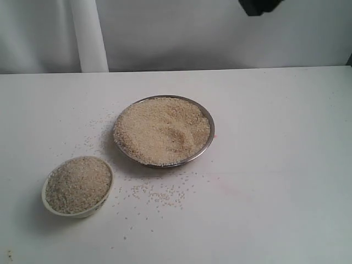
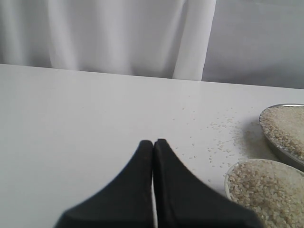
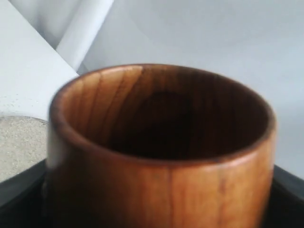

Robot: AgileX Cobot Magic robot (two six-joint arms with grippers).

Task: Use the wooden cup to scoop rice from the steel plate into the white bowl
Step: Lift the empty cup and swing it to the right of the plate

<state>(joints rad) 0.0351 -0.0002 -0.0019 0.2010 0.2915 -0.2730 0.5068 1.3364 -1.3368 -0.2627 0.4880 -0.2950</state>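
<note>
Exterior view: the white bowl [image 1: 82, 212] is seen heaped with rice [image 1: 162, 129], so scooping is judged nearly done, though the steel plate [image 1: 211, 135] is well filled; grains are strewn on the surface [image 1: 275, 165].

Left wrist view: the left hand [image 2: 153, 145] is pressed together, empty, the bowl near it.

Right wrist view: the wooden cup [image 3: 161, 142], seemingly empty, is clamped in the right hand [image 3: 152, 199], the plate beyond.

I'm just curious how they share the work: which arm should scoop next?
Right. Its pincer grips the wooden cup, seemingly empty, near the steel plate of rice. The left pincer is shut on nothing beside the white bowl.
</note>
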